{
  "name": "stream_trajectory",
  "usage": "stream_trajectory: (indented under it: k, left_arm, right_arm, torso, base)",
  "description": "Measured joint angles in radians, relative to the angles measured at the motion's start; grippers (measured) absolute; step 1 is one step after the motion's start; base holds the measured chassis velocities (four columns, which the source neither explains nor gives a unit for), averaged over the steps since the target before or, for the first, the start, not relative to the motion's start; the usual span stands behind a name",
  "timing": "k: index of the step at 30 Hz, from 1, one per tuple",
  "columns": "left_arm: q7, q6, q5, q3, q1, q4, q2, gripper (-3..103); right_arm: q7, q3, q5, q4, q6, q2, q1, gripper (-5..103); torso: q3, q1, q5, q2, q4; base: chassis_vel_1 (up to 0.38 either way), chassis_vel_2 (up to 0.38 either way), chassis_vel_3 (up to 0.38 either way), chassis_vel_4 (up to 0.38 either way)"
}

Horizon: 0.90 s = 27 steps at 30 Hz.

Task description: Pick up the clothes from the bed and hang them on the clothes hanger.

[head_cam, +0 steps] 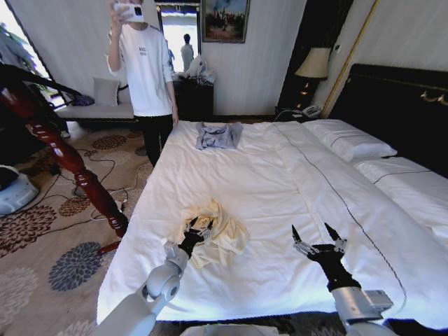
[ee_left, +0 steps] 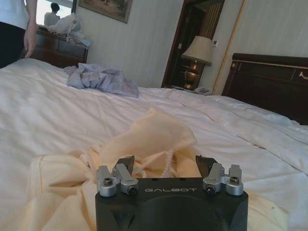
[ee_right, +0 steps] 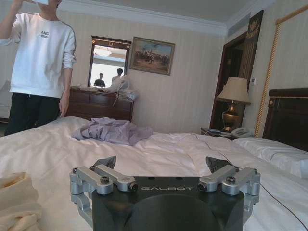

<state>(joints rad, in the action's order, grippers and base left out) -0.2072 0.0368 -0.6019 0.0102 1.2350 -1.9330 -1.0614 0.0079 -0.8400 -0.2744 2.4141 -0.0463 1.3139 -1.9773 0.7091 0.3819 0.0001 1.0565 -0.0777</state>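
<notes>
The clothes [head_cam: 218,236], a crumpled cream shirt, lie on the near part of the bed [head_cam: 280,182]. My left gripper [head_cam: 195,229] is at the shirt's left edge. In the left wrist view this gripper [ee_left: 166,166] is open, with the cream shirt [ee_left: 154,137] bunched between and ahead of its fingers. My right gripper [head_cam: 315,236] hovers open over bare sheet to the right of the shirt. The right wrist view shows the same gripper [ee_right: 163,163] spread wide, with the shirt [ee_right: 17,199] off to one side. The clothes hanger is out of view.
A small grey-blue garment [head_cam: 218,134] lies at the bed's far side. A person [head_cam: 145,70] stands beyond that edge. A thick dark-red wooden post [head_cam: 63,150] leans over the patterned carpet on the left. White pillows [head_cam: 348,140] and a black headboard [head_cam: 399,105] are on the right.
</notes>
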Motion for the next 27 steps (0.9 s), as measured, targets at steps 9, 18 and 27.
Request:
stream_trajectory:
  k: [9,18,27]
  left_arm:
    - [-0.014,0.009,-0.016,0.001,-0.035,0.029,-0.015,70]
    - [-0.021,0.013,-0.022,0.004,-0.055,0.050,-0.025,49]
    - [-0.028,0.016,-0.023,-0.004,-0.050,0.049,-0.021,17]
  right_arm:
    - [0.003,-0.005,-0.013,-0.009,0.004,-0.007,0.009,100]
    - [0.004,-0.014,-0.018,-0.005,0.005,-0.006,0.007,100]
    - [0.006,-0.013,-0.015,0.004,0.008,-0.005,0.005,100]
  torso:
    - [0.000,0.000,0.0000,0.000,0.0000]
    - [0.000,0.000,-0.0001,0.000,0.0000]
    - [0.000,0.000,-0.0001,0.000,0.0000]
  base:
    - [0.000,0.000,0.000,0.000]
    - [0.000,0.000,0.000,0.000]
    - [0.000,0.000,0.000,0.000]
